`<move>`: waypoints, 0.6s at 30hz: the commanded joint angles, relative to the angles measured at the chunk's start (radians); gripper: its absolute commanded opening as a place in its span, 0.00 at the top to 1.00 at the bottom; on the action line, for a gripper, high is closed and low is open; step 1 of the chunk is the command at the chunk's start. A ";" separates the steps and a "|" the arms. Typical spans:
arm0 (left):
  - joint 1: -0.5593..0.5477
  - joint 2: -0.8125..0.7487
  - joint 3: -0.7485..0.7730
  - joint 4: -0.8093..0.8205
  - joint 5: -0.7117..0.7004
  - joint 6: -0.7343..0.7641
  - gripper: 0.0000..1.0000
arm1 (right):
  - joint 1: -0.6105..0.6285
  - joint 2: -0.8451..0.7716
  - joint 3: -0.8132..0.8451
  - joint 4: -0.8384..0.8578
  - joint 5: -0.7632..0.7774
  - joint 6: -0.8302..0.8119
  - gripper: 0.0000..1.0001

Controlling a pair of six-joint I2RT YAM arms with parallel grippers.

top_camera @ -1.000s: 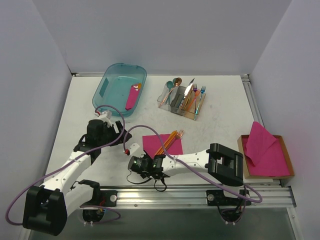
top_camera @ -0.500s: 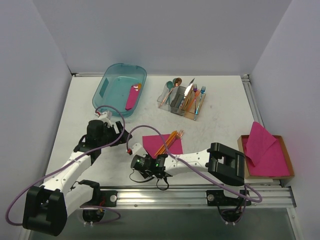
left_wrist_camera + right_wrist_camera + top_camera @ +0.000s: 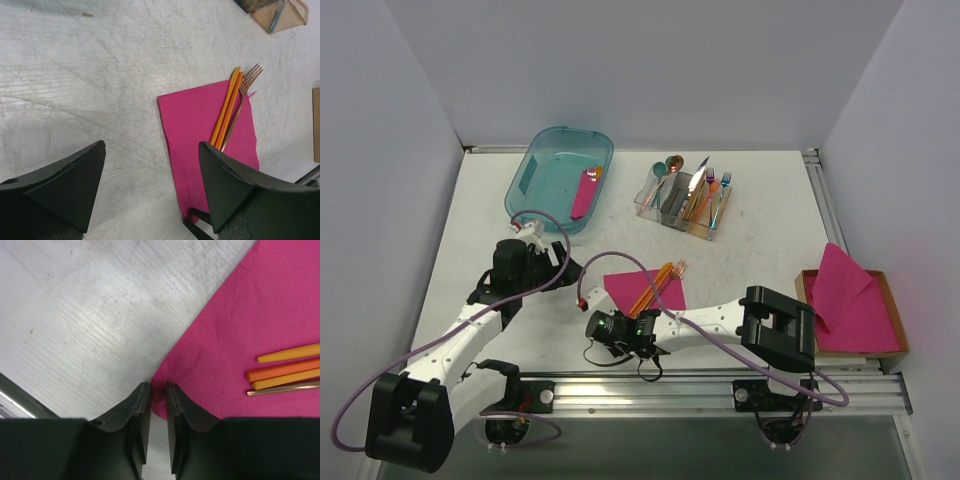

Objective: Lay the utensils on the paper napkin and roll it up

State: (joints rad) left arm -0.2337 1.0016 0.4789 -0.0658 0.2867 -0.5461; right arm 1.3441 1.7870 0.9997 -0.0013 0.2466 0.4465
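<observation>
Paper napkin (image 3: 642, 292) at corner pick-up. We show the single pink sheet flat on the desk (image 3: 770, 235), near its front ctr, to the right of the left arm's working end. Utensils (image 3: 229, 112) lie on it as one tight bundle, set diagonally toward its right side, w/ fork tines and one orange tip overhanging the far edge.

Right end effector (image 3: 158, 390): down at desk level at the sheet's near-left corner. Its jaws are narrow, w/ only a slim gap left and the corner's tip in that gap. We cannot tell whether the paper is pinched.

Left end effector (image 3: 151, 146): jaws wide, nothing held, hovering over bare desk just left of the sheet.

Step in hand, as we read it: grip the corner to begin the roll; loading looks done. To do it well, we suggest:
- (a) Take only the tip of the corner, i.e. enough paper to hold, but not so much that the fingers scrape the desk.
- (b) Lift low and carry the corner over the bundle, so the paper wraps rather than drags.
- (c) Go slow, since thin paper tears and smooth metal slides, esp. w/ the tips off the edge.
- (d) Bring the left end effector in to steady the opposite side if the sheet shifts.
</observation>
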 commanded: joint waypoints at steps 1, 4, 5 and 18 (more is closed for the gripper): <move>0.007 -0.018 -0.002 0.044 0.019 0.005 0.16 | 0.010 -0.009 -0.010 -0.008 -0.009 0.011 0.84; 0.007 -0.017 -0.003 0.046 0.020 0.005 0.16 | 0.010 -0.011 -0.004 -0.008 -0.009 0.003 0.92; 0.007 -0.018 -0.003 0.044 0.022 0.006 0.16 | 0.009 -0.014 0.000 -0.006 -0.012 0.000 0.95; -0.018 -0.047 -0.022 0.095 0.035 0.021 0.16 | -0.106 -0.136 -0.036 0.083 -0.161 -0.038 1.00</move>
State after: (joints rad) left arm -0.2413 0.9810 0.4599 -0.0364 0.3111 -0.5388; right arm 1.2732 1.7237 0.9794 0.0521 0.1368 0.4309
